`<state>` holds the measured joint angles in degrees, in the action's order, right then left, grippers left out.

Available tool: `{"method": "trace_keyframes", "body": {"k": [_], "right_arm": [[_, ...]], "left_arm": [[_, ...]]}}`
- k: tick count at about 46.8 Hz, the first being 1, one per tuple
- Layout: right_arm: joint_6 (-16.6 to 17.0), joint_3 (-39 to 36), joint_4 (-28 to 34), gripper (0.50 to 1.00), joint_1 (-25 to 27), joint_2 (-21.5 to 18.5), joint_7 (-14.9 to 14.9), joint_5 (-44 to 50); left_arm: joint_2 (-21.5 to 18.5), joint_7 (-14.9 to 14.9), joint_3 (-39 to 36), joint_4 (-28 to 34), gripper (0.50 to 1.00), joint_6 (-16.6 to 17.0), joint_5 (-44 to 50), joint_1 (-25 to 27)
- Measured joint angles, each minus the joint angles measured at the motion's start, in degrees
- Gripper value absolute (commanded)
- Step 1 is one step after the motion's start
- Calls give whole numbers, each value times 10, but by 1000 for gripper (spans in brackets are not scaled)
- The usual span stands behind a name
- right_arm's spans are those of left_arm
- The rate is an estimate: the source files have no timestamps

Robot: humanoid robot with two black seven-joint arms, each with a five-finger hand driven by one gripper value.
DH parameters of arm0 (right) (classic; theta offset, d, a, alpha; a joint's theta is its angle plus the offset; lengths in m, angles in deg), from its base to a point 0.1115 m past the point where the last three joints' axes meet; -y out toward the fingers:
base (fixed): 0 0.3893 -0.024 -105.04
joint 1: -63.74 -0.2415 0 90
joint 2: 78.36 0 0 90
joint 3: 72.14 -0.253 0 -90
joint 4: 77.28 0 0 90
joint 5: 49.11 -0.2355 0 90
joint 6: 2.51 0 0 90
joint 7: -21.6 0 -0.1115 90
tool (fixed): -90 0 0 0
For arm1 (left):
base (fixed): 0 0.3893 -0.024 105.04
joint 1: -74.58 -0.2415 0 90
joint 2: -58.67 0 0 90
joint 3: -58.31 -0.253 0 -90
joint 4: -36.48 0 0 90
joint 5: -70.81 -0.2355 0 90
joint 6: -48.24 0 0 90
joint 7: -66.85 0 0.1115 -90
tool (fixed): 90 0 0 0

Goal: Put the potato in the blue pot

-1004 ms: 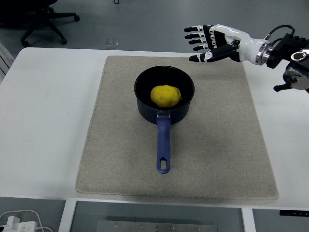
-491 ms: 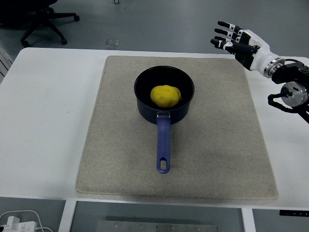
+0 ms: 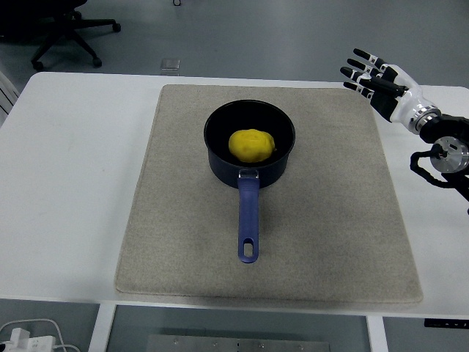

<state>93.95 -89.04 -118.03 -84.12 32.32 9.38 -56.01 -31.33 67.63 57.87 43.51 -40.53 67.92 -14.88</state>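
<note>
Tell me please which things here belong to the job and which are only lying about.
Belonging to the job:
- potato, already in the pot
- blue pot
- right hand, open, holding nothing

Only lying about:
- beige mat under the pot
- white table
- office chair behind the table

Right hand (image 3: pixel 381 82): fingers spread, empty, above the table's (image 3: pixel 66 161) far right corner. Blue pot (image 3: pixel 249 144): on beige mat (image 3: pixel 330 220), well left of the hand and nearer. Potato (image 3: pixel 251 145): inside pot.
</note>
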Motion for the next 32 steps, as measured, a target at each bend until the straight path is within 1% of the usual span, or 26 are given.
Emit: {"method": "trace_keyframes", "body": {"k": [7,8,10,32], "right_arm": [[-2,0,0,895,3,-2,0,-42],[-2,0,0,901,3,-2,0,-47],[-3,0,0,932,3,-2,0,-50],[-1,2,1,932,3,-1,-6,-39]], "left_arm": [[0,0,0,0,996,0,0,0],[0,0,0,0,996,0,0,0],[0,0,0,0,996,0,0,0],[0,0,0,0,996,0,0,0]]}}
